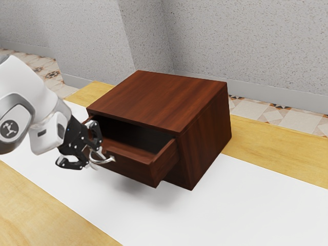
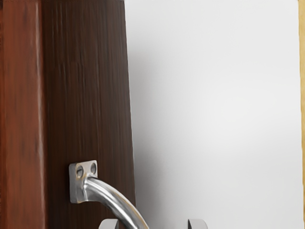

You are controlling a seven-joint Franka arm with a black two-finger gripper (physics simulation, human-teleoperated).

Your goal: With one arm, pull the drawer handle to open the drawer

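Gripper [image 1: 90, 158] at the exterior frame's lower left, fingers [image 2: 108, 224] parted and straddling the steel handle [image 2: 102, 193], a gap visible beside the bar, so apparently hooked rather than clamped; the handle's long axis runs along the front of the drawer [image 1: 130, 163], which stands partly out of the dark wood cabinet [image 1: 164, 97] at centre; the pull should run toward the lower left; white counter [image 1: 241, 205] with tan borders; grey textured walls [image 1: 230, 36].

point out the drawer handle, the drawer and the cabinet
drawer handle [image 2: 112, 198], wrist view, on its curved metal bar
drawer [image 1: 130, 166], exterior view, on its pulled-out front panel
cabinet [image 1: 164, 97], exterior view, on its top face
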